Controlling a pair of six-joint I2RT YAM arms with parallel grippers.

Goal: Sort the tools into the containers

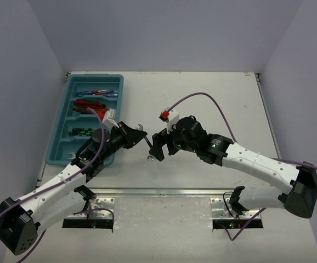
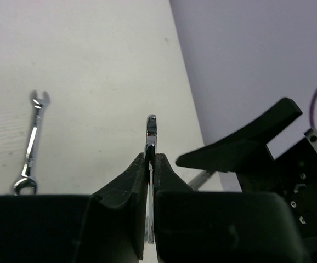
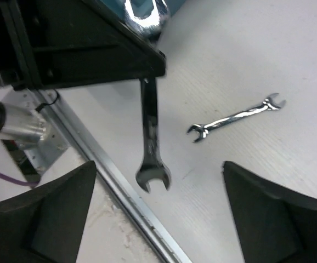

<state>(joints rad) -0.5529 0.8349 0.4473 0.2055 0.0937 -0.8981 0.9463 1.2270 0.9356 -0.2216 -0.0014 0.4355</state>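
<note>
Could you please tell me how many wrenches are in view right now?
2. The first wrench is clamped in the left gripper above the table; the second wrench lies flat on the table nearby. More may be hidden in the tray under the left arm.

Stretched inward from both sides, tips facing, close together; pinched shut at left claw (image 2: 151, 158), spread wide at right claw (image 1: 154, 147).

Bright, even light comes from overhead — the white table (image 1: 202, 109) looks nearly washed out, and the shadows on it are soft and faint. Glare streaks the held wrench (image 3: 150, 131) and the loose wrench (image 3: 235, 116) lying flat. Close to the lens the black fingers (image 2: 128, 189) turn dark, blurry and almost featureless — the view from above is sharp throughout.
</note>
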